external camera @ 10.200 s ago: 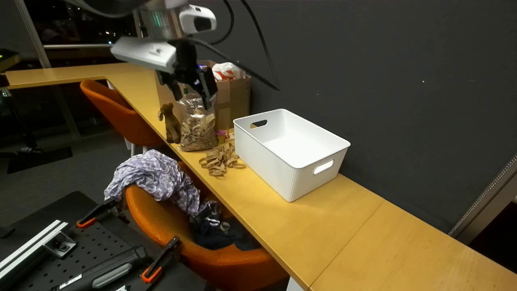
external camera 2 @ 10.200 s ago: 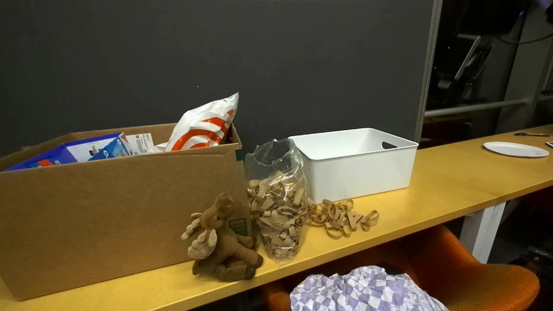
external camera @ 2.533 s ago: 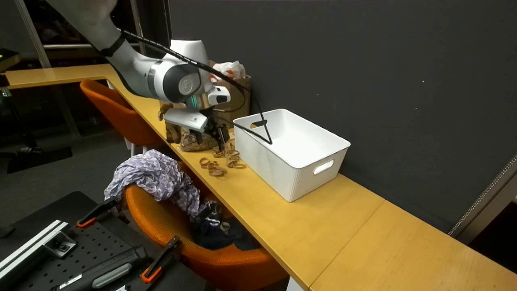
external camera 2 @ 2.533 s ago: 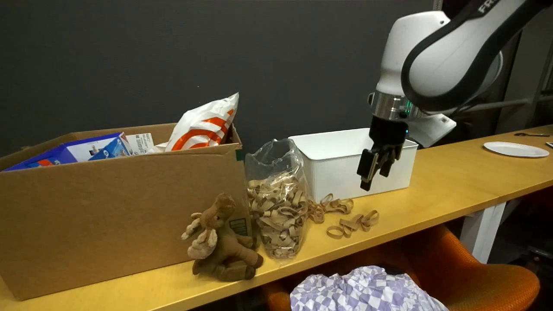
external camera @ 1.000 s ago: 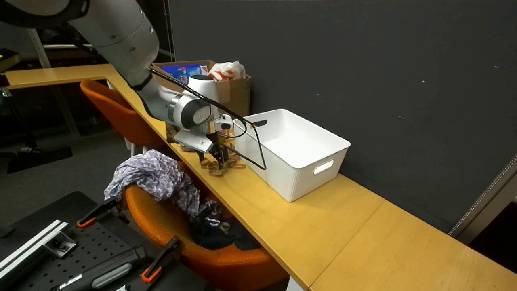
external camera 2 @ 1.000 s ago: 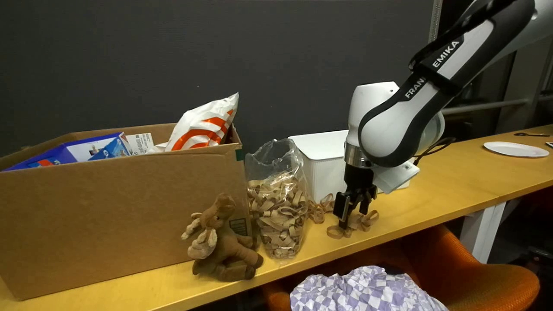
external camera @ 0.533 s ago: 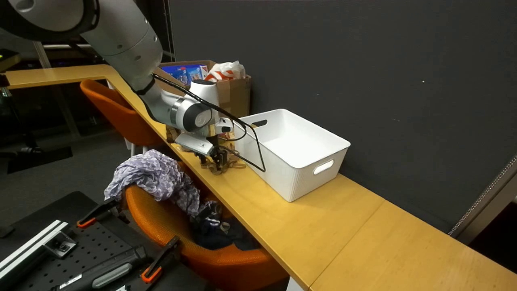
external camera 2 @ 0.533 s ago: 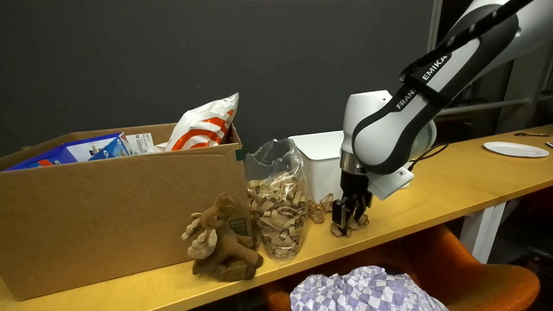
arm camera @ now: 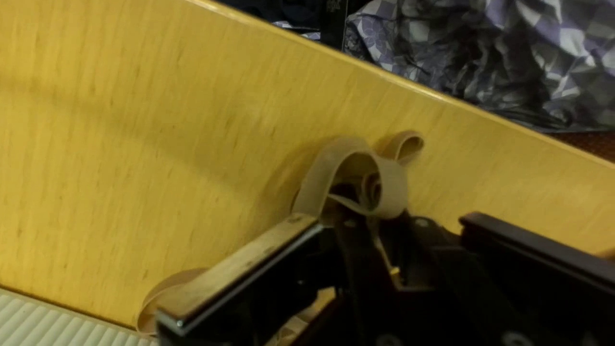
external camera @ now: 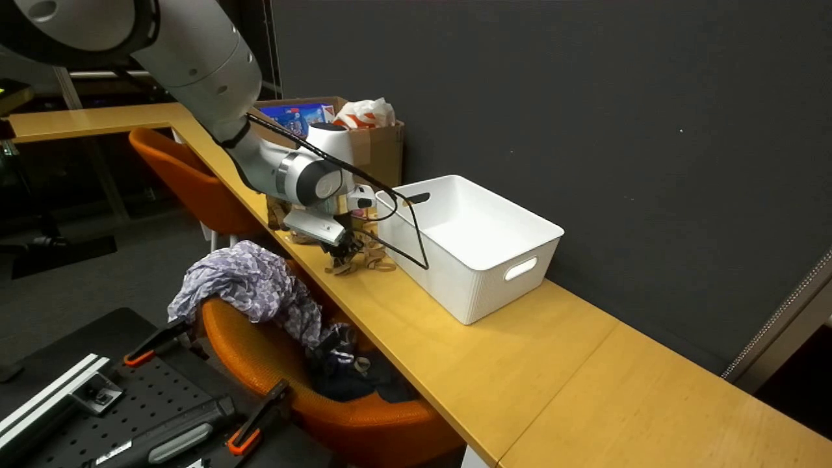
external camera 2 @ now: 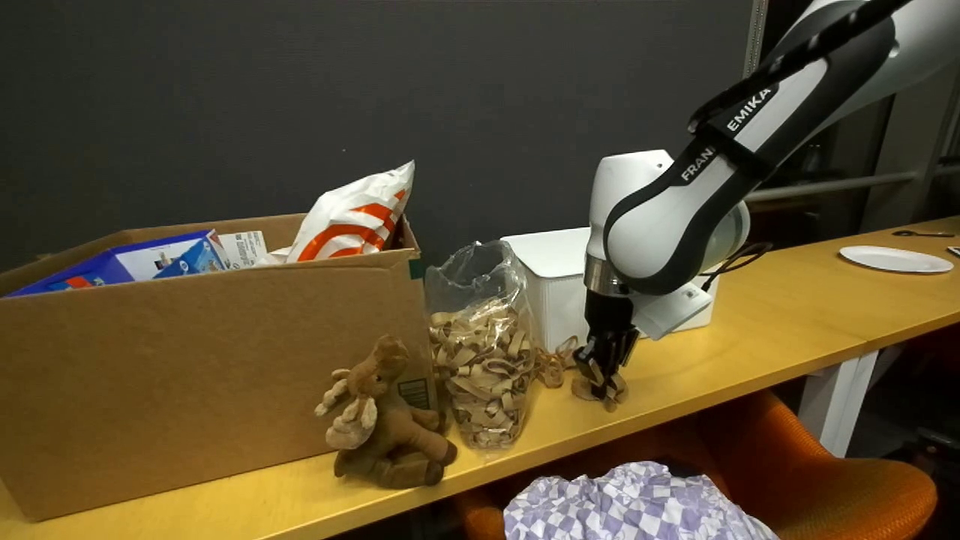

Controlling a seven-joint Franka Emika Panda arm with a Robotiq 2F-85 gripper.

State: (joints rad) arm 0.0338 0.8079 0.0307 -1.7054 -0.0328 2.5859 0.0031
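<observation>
The jaws pinch a clump of tan bands (arm camera: pixel 394 187) between their tips, low over the wooden surface (external camera 2: pixel 787 315), beside the long side of the white bin (external camera: pixel 448 286) and apart from it; whether the clump clears the surface cannot be told. Loose bands (external camera 2: pixel 551 367) lie closer to the bin, by its corner, and in the wrist view one loop (arm camera: pixel 161 290) sits near its ribbed wall. In an exterior view, a clear bag (external camera 2: pixel 469 274) holding more bands (external camera 2: pixel 484 375) stands just left of the bin; farther left of it come a brown plush moose (external camera 2: pixel 397 435) and a cardboard box (external camera 2: pixel 225 375) with a white-and-orange shopping bag (external camera 2: pixel 352 225) poking out. A white plate (external camera 2: pixel 896 259) lies well to the right of the bin, and a checked cloth (external camera 2: pixel 637 506) drapes an orange chair (external camera 2: pixel 840 487) below it
</observation>
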